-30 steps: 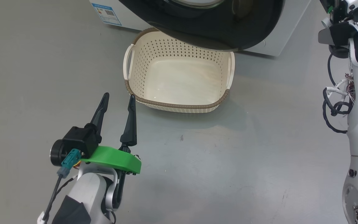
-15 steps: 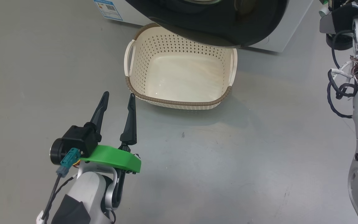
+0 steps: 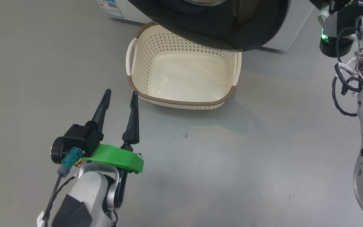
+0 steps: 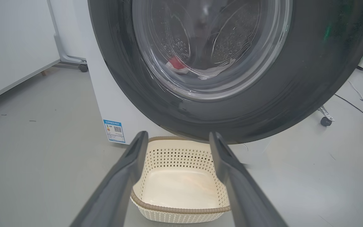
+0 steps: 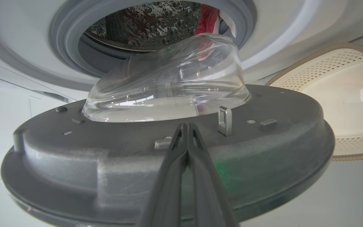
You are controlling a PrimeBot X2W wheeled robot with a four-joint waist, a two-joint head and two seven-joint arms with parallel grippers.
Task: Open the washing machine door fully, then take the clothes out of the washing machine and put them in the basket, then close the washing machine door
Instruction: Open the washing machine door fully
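We take the small cream plastic basket (image 3: 181, 102) with perforated sides and a brown woven-look rim as our landmark; it sits on the grey floor (image 3: 232, 157) and its smooth bottom shows bare.

Just behind the basket stands the large white front-loading washing machine (image 3: 282, 34), with a small blue label (image 3: 110, 8) low on its front, off the basket's far left corner. The big round washing machine door (image 3: 225, 34), a wide black rim around a bulging clear glass bowl, stands swung out from the machine and overhangs the basket's far rim.

In the left wrist view we see the bright red clothes with white trim (image 4: 176, 63) through the door glass, above and behind the basket (image 4: 181, 208). In the right wrist view they lie in the perforated steel drum (image 5: 156, 25), at its opening.

Our left gripper (image 3: 121, 92) hovers just beside the basket's near left corner, its two long dark fingers spread apart with nothing between them.

Our right gripper (image 5: 186, 125) is up at the door's grey inner face, above the basket's right side; its fingers are pressed together on nothing. We cannot tell whether the tips touch the door.
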